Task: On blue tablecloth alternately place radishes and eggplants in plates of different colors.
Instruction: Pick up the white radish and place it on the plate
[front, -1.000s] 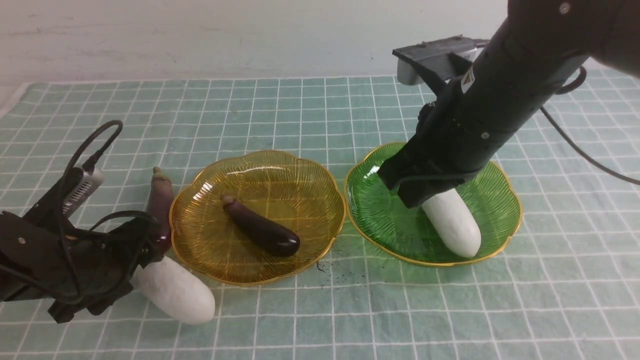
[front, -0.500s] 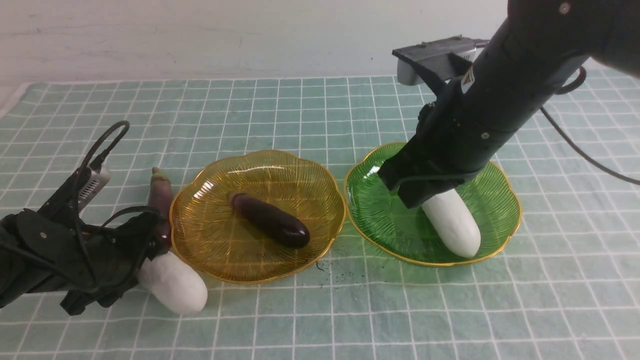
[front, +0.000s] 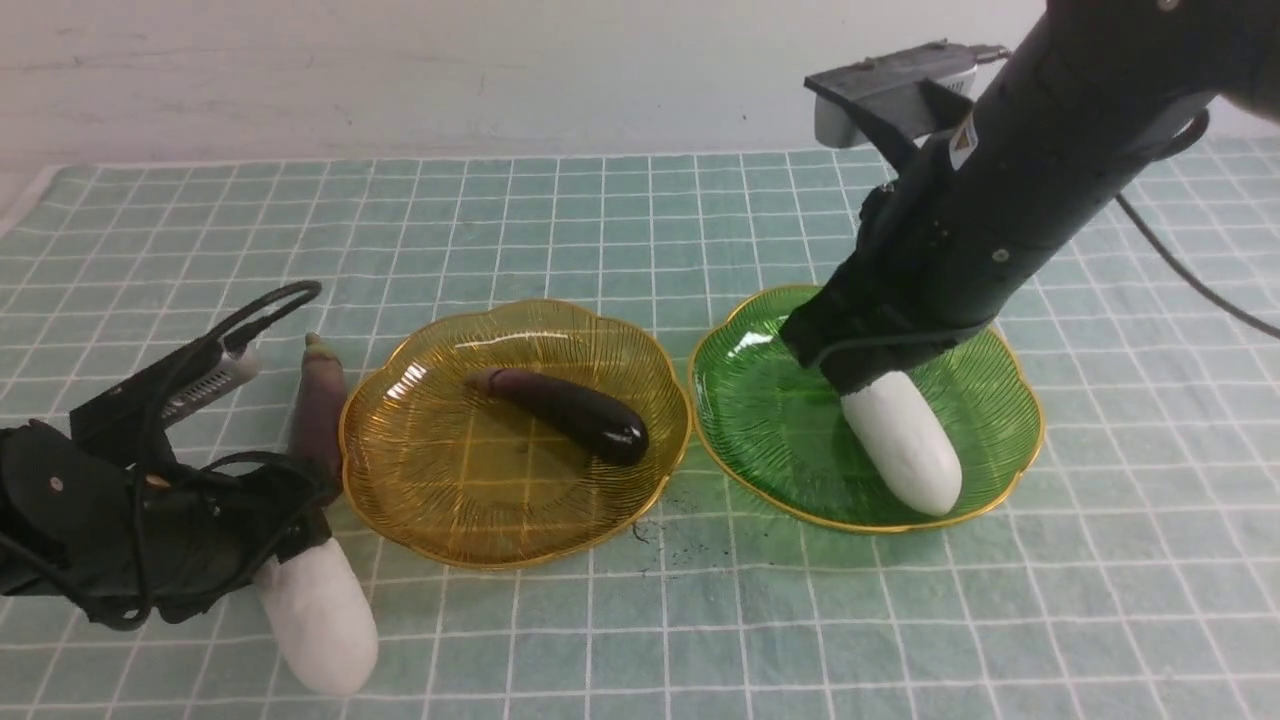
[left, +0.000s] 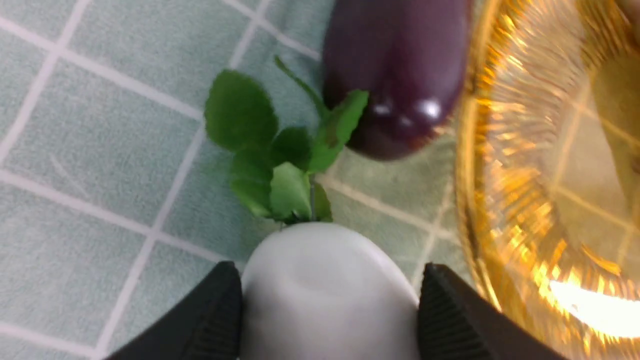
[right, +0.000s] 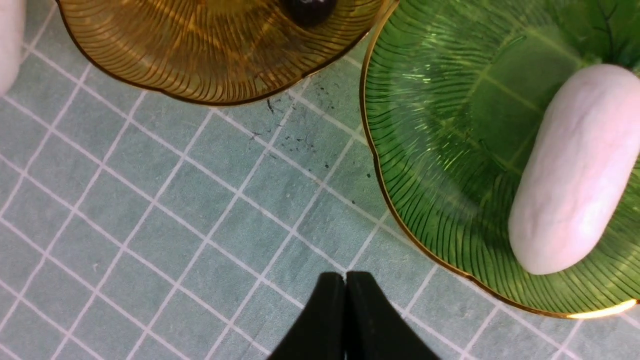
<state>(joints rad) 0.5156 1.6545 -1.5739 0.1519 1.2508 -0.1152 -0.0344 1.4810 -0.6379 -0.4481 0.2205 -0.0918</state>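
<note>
teal-blue checked fabric, the blue tablecloth (front: 600, 220), carries two ribbed gold-rimmed plates side by side, the amber plate (front: 430, 500) to the left of the green plate (front: 760, 440). one eggplant (front: 570, 415) lies inside the amber plate, its stem end pointing left. the loose eggplant (front: 318, 410) lies on the cloth just beside that plate's left rim. the left radish (front: 318, 625) lies on the cloth at the near left, its leaves (left: 280, 150) reaching the loose eggplant's rounded end. the left pincer (left: 330, 305) straddles its leafy end, jaws wide, both pads (left: 212, 320) against the radish's sides. the right radish (front: 905, 455) lies in the green plate. the right pincer (right: 345, 300) hangs over its far end, jaws pressed flat together, holding nothing.
</note>
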